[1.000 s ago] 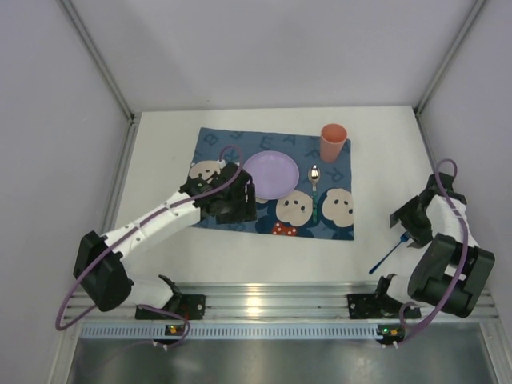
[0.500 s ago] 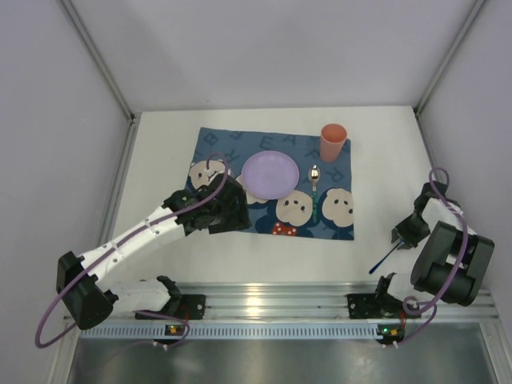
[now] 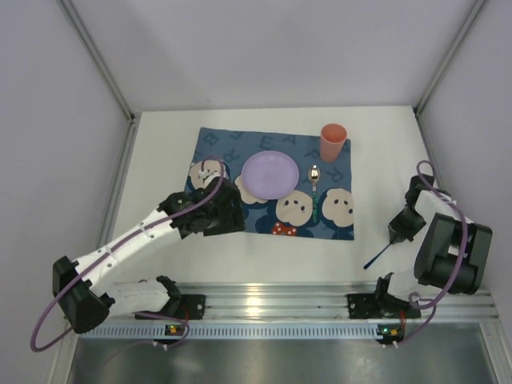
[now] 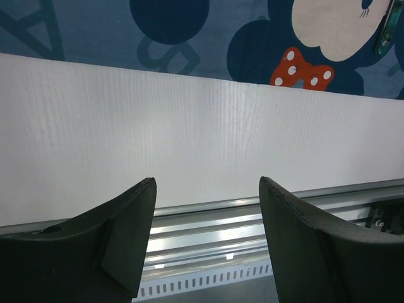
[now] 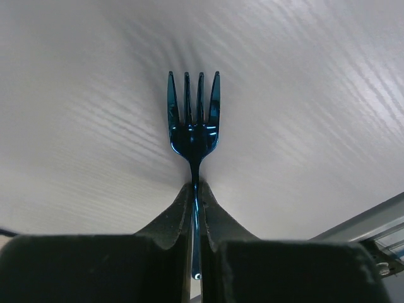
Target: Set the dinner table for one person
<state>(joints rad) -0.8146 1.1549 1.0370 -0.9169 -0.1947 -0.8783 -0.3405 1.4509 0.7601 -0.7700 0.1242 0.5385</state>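
Note:
The dinner table [image 3: 160,152] is a white top carrying a dark-blue cartoon placemat [image 3: 220,144]. On the mat stand a purple plate [image 3: 270,174], an orange cup [image 3: 333,142] and a spoon [image 3: 314,182] with a green handle. At the right, off the mat, a blue fork [image 3: 378,257] lies on the white surface. My right gripper [image 5: 195,187] is shut on the fork's neck, the tines [image 5: 194,120] pointing away from the fingers. My left gripper [image 4: 207,189] hangs open over bare table by the mat's near edge, holding nothing.
A ribbed aluminium rail [image 3: 256,300] runs along the near edge, also seen past the left fingers [image 4: 208,218]. Grey walls close in the table at the back and on both sides. The spoon's green handle [image 4: 388,28] shows at the left wrist view's top right.
My right gripper has come down and closed on the fork. The left arm has drawn back from the plate toward the near left, still open.

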